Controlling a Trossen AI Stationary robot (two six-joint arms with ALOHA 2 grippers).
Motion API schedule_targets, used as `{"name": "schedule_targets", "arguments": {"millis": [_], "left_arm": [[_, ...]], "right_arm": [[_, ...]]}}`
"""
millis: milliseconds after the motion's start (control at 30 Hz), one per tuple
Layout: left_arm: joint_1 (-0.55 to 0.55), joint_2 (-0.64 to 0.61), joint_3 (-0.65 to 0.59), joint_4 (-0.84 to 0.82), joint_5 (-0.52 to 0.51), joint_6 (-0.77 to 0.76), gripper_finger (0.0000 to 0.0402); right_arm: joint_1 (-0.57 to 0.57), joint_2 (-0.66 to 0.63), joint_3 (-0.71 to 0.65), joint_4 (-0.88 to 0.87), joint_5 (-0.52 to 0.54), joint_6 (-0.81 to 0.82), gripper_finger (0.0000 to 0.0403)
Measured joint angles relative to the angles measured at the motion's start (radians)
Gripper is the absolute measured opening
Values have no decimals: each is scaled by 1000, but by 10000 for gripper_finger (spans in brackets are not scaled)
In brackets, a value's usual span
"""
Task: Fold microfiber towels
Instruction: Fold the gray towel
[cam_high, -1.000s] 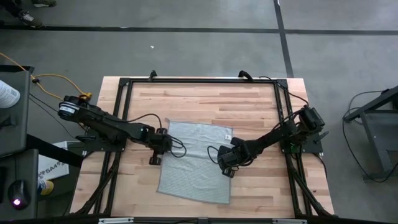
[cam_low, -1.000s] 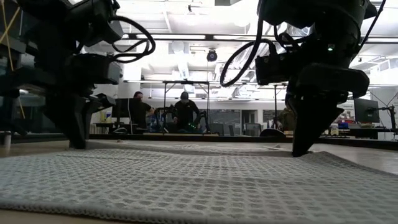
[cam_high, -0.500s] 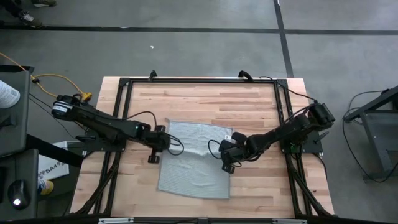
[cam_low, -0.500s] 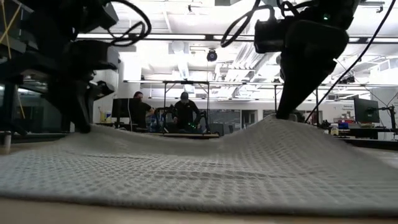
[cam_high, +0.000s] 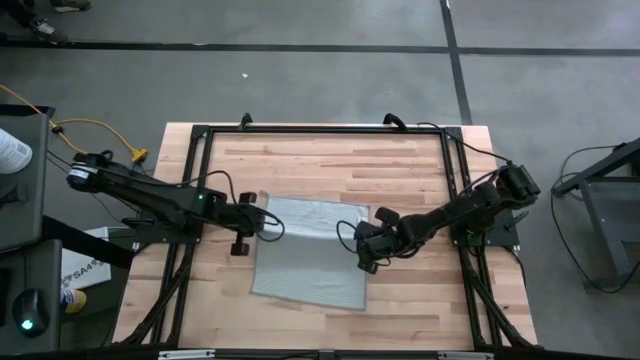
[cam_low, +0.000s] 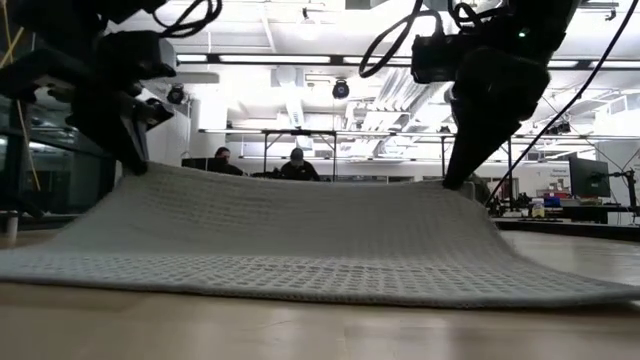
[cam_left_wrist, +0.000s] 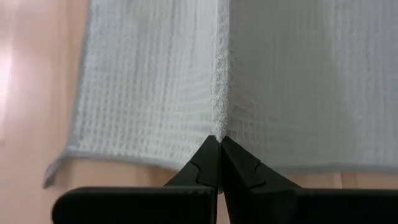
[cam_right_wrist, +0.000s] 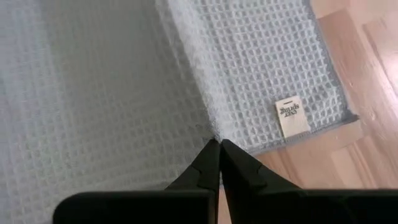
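My left gripper (cam_low: 128, 150) and right gripper (cam_low: 458, 172) pinching the two side edges of the grey towel (cam_low: 300, 235) and holding it raised, near edge lying on the wooden counter (cam_low: 200, 330), two people (cam_low: 296, 165) seated far behind.

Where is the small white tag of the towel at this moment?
In the right wrist view, the tag lies on the towel near its corner, close to the right hand and the bare table.

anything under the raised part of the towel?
Low view shows only the towel's top; its near edge lies on the table, hiding whatever is beneath. Left gripper and right gripper pinch its lifted part at the two side edges.
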Motion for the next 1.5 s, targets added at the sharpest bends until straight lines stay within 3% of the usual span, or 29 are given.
{"name": "schedule_targets", "arguments": {"millis": [433, 1000, 1200, 1500], "left_arm": [[0, -35, 1, -21, -69, -8, 0], [0, -33, 307, -316, -247, 12, 0], [0, -33, 330, -331, -245, 5, 0], [0, -40, 330, -352, -314, 11, 0]], "right_arm": [[-1, -88, 0, -3, 189, 0, 3], [-1, -213, 0, -4, 352, -32, 3], [1, -212, 0, -2, 362, -36, 3], [0, -212, 0, 0, 517, -110, 3]]}}
